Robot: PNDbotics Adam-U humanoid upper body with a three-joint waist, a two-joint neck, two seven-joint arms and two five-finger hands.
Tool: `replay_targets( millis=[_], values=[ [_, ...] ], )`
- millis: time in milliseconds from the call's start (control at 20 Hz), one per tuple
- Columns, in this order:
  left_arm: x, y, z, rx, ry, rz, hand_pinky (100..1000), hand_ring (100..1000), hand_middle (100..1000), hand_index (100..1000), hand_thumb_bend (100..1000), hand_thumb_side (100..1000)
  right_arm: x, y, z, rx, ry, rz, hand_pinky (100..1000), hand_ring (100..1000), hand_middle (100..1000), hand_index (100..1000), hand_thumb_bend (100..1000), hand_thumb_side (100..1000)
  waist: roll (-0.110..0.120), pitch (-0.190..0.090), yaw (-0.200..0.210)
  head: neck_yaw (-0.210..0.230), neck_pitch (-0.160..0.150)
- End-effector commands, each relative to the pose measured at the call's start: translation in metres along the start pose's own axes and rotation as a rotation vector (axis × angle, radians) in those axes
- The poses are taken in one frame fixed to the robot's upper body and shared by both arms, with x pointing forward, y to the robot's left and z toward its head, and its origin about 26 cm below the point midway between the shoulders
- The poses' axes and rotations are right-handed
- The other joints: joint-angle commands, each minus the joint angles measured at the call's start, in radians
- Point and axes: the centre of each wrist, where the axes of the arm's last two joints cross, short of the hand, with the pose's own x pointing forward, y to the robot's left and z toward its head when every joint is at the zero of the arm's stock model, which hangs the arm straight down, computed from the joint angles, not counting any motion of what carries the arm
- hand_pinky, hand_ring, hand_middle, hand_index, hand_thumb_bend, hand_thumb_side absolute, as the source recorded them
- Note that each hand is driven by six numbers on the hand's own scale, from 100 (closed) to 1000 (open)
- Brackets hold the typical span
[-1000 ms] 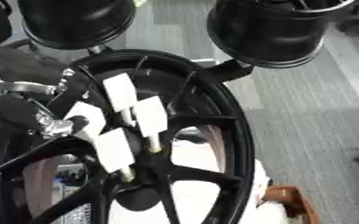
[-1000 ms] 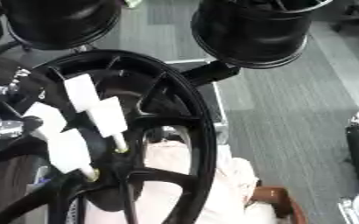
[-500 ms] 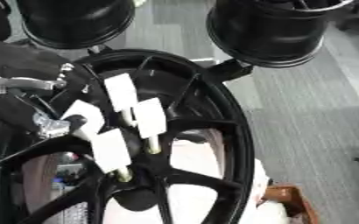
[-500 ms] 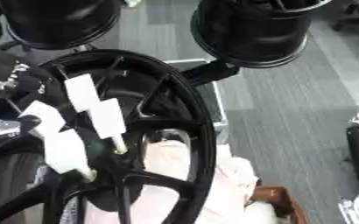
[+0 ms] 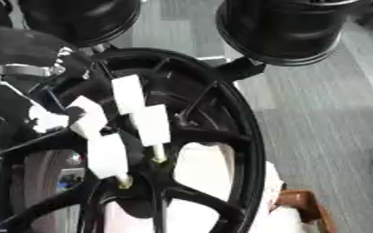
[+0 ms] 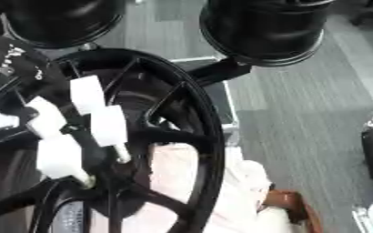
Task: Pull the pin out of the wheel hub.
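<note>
One black wheel (image 5: 221, 136) lies face up, its hub (image 5: 138, 182) low at the centre. Two pins (image 5: 156, 154) with brass tips point down toward the hub. The left hand (image 5: 114, 123), with white pads, has its fingers curled around the pins.

My two head eyes look steeply down from close above, side by side, both taking in the black wheel (image 5: 221, 136), my robot hand (image 5: 118, 127) over its hub and the grey floor (image 6: 317, 113), the right eye reaching slightly further right.
</note>
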Motion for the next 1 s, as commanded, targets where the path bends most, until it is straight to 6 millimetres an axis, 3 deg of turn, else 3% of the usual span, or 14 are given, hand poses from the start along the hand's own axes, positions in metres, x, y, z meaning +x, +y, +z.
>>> replay_targets(
  millis=[50,300,600,650,800,900,1000],
  values=[
    [0.000,0.004,0.013,-0.214,-0.099,-0.163,883,890,796,927,215,337,0.004,0.000,-0.003,-0.003,-0.023,-0.011,811,768,650,793,100,308,-0.001,-0.010,-0.002,0.000,0.005],
    [0.006,0.010,0.020,-0.211,-0.095,-0.182,883,891,795,926,239,351,0.004,0.000,-0.004,-0.007,-0.025,-0.005,811,768,649,793,100,308,0.006,-0.002,-0.003,-0.001,0.004],
    [0.015,0.022,0.034,-0.218,-0.082,-0.277,895,912,832,915,383,431,0.005,0.001,-0.004,-0.003,-0.036,-0.005,811,767,648,792,100,310,0.019,0.015,-0.007,-0.005,-0.012],
    [0.017,0.025,0.036,-0.214,-0.082,-0.300,906,916,840,917,343,461,0.005,0.001,-0.004,-0.003,-0.036,-0.004,811,767,647,792,100,301,0.020,0.018,-0.008,-0.003,-0.015],
    [0.021,0.033,0.041,-0.201,-0.080,-0.342,911,922,846,918,389,463,0.005,0.002,-0.002,-0.002,-0.033,-0.005,811,766,647,792,100,314,0.022,0.026,-0.011,0.003,-0.027],
    [0.024,0.039,0.043,-0.195,-0.070,-0.371,912,929,851,919,481,473,0.005,0.003,-0.002,-0.002,-0.032,-0.005,811,766,646,792,100,315,0.023,0.030,-0.013,0.006,-0.032],
    [0.026,0.043,0.045,-0.188,-0.060,-0.398,909,927,849,914,489,483,0.005,0.004,-0.001,-0.002,-0.031,-0.006,811,765,645,792,100,317,0.024,0.035,-0.015,0.008,-0.036]
  ],
)
